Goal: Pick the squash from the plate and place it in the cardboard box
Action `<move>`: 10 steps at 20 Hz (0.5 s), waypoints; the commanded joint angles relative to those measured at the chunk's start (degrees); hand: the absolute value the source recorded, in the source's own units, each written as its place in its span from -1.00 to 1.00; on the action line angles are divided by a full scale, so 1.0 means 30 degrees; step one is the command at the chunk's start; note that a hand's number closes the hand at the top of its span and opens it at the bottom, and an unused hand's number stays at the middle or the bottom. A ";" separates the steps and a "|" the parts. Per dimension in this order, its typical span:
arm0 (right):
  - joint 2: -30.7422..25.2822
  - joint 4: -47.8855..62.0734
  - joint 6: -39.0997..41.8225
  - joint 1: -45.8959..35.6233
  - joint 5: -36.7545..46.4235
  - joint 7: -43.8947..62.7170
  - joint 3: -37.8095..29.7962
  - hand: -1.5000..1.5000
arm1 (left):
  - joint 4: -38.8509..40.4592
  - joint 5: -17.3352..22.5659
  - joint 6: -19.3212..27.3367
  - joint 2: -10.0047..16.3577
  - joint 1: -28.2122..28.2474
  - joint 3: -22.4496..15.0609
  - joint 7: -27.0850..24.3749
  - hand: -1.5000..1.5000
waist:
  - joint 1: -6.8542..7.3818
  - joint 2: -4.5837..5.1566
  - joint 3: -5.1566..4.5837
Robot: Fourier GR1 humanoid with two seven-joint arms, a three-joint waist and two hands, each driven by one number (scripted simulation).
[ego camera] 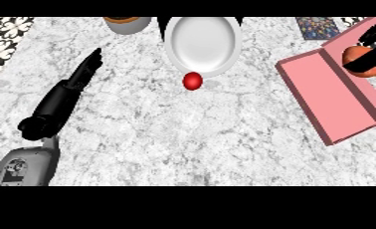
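Right hand [367,38] at far right edge of head view, mostly cut off by the frame. Black fingers curled across a round orange squash [354,54]; hand clamped on it. Squash sits inside that grip, over the far right part of the pink box [327,98]. Cannot tell whether squash touches the box floor or hangs above it.

Pink box lies under and to the left of the right hand, set at a slant on the counter. Its wide flat panel spreads toward the robot from the hand.

White plate [203,44] well to the left of the right hand, between the two hands, on the far side of the counter. Nothing on it. Small red ball [192,80] just beside the plate's near rim, on the marble counter [183,133].

Left hand [73,81] at the view's left, well apart from plate and box. Fingers straight and held together, pointing away from the robot and slightly right; holds nothing, touches nothing that shows. Grey forearm [29,163] comes in at the lower left corner.

Grey bowl [126,25] with brown rim beyond the left hand's fingertips, at the far edge, left of the plate. Dark patterned mat [317,28] beyond the box, left of the right hand.
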 commanded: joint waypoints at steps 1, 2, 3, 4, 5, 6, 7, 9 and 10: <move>-0.0308 -0.0163 0.2098 0.1008 -0.1544 -0.2190 -0.0340 -1.00 | 0.1692 0.0516 -0.0701 0.0493 -0.0924 0.0756 -0.0626 0.00 | -0.0222 0.0010 -0.0010; -0.0874 -0.0041 0.1897 0.0942 -0.1652 -0.2828 -0.0555 -1.00 | 0.0978 0.0031 -0.0433 0.0290 0.0045 0.0433 -0.1181 0.00 | -0.0027 0.0008 -0.0005; -0.0509 0.0379 0.1389 0.0756 -0.1736 -0.3440 -0.0491 -1.00 | 0.0608 -0.0167 -0.0124 -0.0131 -0.0198 0.0073 -0.0417 0.00 | 0.0056 0.0026 0.0002; -0.0076 0.0181 0.0794 0.1073 -0.2025 -0.3968 -0.0643 -1.00 | 0.0957 -0.0361 -0.0048 -0.0322 -0.0757 -0.0169 -0.0276 0.00 | -0.0007 0.0032 0.0004; -0.0271 -0.0493 0.0899 0.0704 -0.2415 -0.4100 -0.0931 -1.00 | 0.0330 -0.0152 -0.0066 -0.0189 -0.0316 0.0086 0.0098 0.00 | 0.0026 -0.0009 0.0003; -0.0257 -0.0196 -0.0615 0.0820 -0.2525 -0.5140 -0.1377 -1.00 | -0.0248 0.0197 -0.0384 0.0053 0.0057 0.0256 0.0116 0.00 | 0.0171 0.0014 0.0017; 0.0304 -0.0508 -0.1859 0.0591 -0.2952 -0.5357 -0.1956 -1.00 | 0.0302 -0.0122 -0.0116 -0.0283 -0.0237 -0.0046 -0.0157 0.00 | 0.0106 0.0046 0.0024; 0.1024 -0.1960 -0.3220 0.0368 -0.4746 -0.6029 -0.3724 -1.00 | 0.0596 -0.0174 -0.0014 -0.0065 -0.0120 0.0250 -0.0123 0.00 | -0.0295 -0.0081 0.0037; 0.1578 -0.1900 -0.3945 -0.0478 -0.6050 -0.5734 -0.5194 -1.00 | 0.0266 -0.0412 0.0245 -0.0547 -0.0276 -0.0264 0.0106 0.00 | -0.0311 -0.0123 0.0080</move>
